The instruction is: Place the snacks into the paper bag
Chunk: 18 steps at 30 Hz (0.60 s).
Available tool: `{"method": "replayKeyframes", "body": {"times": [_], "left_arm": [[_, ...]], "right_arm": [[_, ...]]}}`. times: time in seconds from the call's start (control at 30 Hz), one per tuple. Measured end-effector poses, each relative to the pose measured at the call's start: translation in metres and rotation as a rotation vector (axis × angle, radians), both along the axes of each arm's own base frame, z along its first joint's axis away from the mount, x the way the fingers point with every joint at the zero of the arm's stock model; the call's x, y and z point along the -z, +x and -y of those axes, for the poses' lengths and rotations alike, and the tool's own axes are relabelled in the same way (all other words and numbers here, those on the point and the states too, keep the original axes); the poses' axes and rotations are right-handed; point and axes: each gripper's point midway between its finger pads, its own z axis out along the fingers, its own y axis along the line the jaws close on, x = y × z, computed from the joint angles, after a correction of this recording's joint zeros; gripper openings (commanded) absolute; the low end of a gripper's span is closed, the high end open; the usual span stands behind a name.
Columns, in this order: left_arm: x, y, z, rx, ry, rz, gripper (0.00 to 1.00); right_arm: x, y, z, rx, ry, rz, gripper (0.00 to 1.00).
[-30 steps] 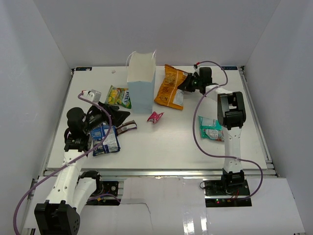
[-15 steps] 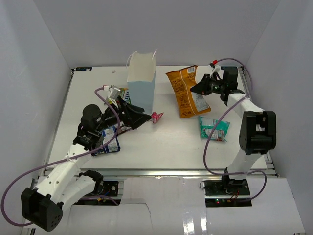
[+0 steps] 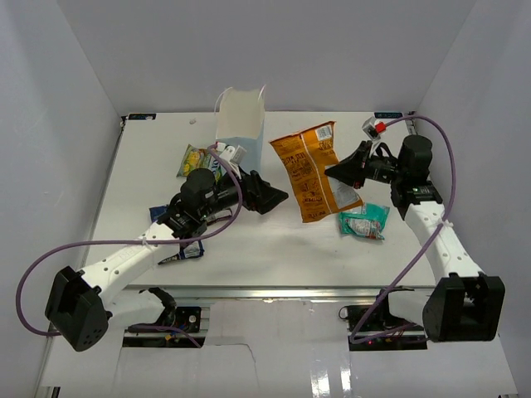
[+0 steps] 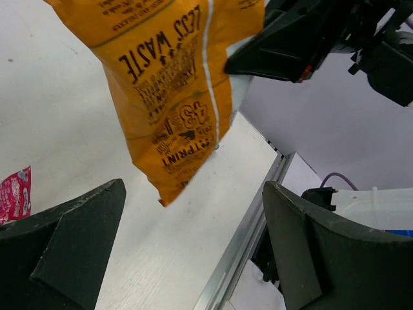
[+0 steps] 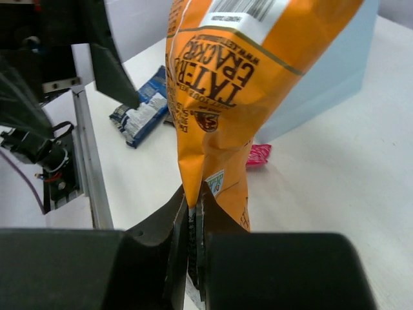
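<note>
one large orange chip bag [image 3: 314, 172] hangs lifted off the table [image 3: 274, 249], its edge pinched by the right jaws, closed tight on it. left jaws gape wide, holding nothing, facing the chip bag from close by. light-blue paper bag [image 3: 249, 141] stands upright behind them; teal pouch [image 3: 365, 222] lies on the table

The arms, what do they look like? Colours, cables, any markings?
The left arm and right arm have white links and black joint housings. A thin purple cable loops loosely along each. The left end effector and right end effector are black with broad wedge-shaped fingers. A small white box with a red dot sits by the right wrist.
</note>
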Motion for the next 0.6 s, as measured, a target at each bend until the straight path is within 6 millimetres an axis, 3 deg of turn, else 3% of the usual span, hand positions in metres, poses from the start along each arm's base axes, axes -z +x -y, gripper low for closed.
{"method": "replayKeyframes", "body": {"times": [0.1, 0.27, 0.6], "left_arm": [[-0.005, 0.0, 0.003, -0.007, 0.013, 0.044, 0.98], [-0.019, 0.002, 0.009, -0.004, 0.012, 0.113, 0.98], [-0.031, 0.0, 0.022, 0.018, 0.015, 0.201, 0.98]], "right_arm": [[-0.015, -0.022, -0.002, -0.05, 0.014, 0.051, 0.08], [-0.023, -0.053, -0.006, -0.121, 0.043, 0.06, 0.08], [-0.03, -0.076, -0.009, -0.203, 0.086, 0.027, 0.08]]}}
